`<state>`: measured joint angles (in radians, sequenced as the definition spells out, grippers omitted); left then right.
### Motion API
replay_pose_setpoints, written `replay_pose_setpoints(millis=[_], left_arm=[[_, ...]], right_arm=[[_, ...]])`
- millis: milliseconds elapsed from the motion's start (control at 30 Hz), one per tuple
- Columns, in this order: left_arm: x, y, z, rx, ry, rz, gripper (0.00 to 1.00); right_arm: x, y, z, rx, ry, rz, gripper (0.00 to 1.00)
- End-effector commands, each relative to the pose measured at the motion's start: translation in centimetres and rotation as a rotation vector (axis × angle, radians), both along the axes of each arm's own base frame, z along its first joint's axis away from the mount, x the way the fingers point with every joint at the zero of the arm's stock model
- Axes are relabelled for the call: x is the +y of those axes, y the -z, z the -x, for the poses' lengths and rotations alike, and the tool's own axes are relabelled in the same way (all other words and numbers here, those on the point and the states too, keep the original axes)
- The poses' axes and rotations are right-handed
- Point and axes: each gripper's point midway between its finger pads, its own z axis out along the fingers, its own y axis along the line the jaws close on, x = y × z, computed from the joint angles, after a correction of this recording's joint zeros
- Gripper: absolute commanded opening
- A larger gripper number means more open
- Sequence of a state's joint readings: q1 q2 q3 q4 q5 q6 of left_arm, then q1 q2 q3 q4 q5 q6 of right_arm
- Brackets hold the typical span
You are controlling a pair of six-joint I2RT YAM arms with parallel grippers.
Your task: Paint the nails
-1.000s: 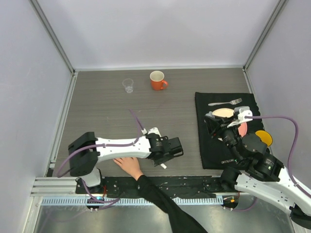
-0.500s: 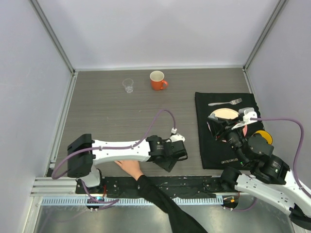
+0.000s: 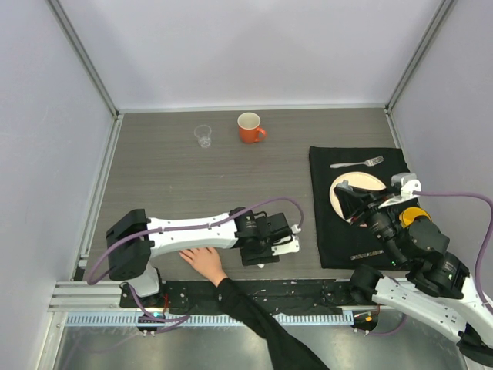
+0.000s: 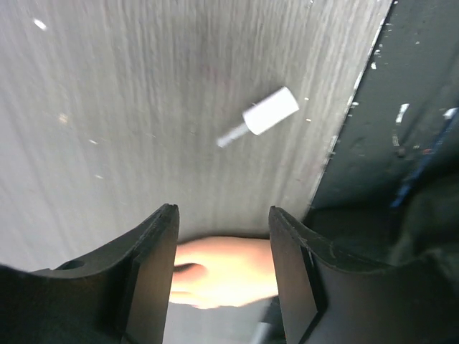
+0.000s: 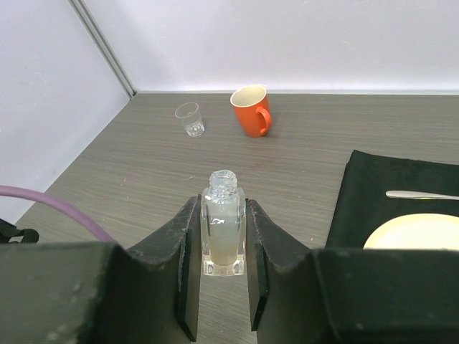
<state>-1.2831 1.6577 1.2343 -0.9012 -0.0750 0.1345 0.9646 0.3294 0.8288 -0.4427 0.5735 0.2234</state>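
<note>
A bare hand point(image 3: 202, 262) with a black sleeve lies flat at the table's near edge; its nails are too small to make out. My left gripper point(image 4: 222, 212) hovers just right of the hand, open, with nothing between its fingers. A white brush cap point(image 4: 267, 115) lies loose on the table near the front rail. Over the black mat, my right gripper point(image 5: 224, 269) is shut on a small clear bottle point(image 5: 224, 222). The bottle stands upright with its neck uncapped and pale liquid inside.
An orange mug point(image 3: 249, 127) and a small clear glass point(image 3: 202, 136) stand at the back. On the right, a black mat point(image 3: 339, 247) carries a cream plate point(image 3: 362, 183) and a fork point(image 3: 358, 163). A dark rail point(image 3: 308, 293) runs along the near edge.
The left wrist has turned over the spot right of the hand, swinging its purple cable rightward. The right arm has drawn back to the right, still gripping the bottle.
</note>
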Motion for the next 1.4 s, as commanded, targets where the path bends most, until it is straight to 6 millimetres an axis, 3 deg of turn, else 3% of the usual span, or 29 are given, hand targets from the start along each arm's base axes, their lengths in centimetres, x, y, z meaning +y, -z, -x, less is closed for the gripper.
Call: replay_pose_setpoints(millis=[0, 233, 533, 1367], left_arm=[[-2.2, -0.5, -0.8, -0.086, 0.205, 0.024, 0.54], [-2.9, 1.4, 0.0, -0.076, 0.299, -0.023, 0.52], [-4.3, 2.0, 0.2, -0.088, 0.358, 0.003, 0.53], [-5.0, 5.0, 1.2, -0.047, 0.402, -0.026, 0.51]], right_arm=[[-0.4, -2.2, 0.5, -0.042, -0.014, -0.059, 0.01], [0.1, -2.3, 0.3, -0.045, -0.020, -0.033, 0.01], [0.8, -1.8, 0.0, -0.037, -0.030, -0.032, 0.01], [0.8, -2.1, 0.1, -0.045, -0.034, -0.044, 0.01]])
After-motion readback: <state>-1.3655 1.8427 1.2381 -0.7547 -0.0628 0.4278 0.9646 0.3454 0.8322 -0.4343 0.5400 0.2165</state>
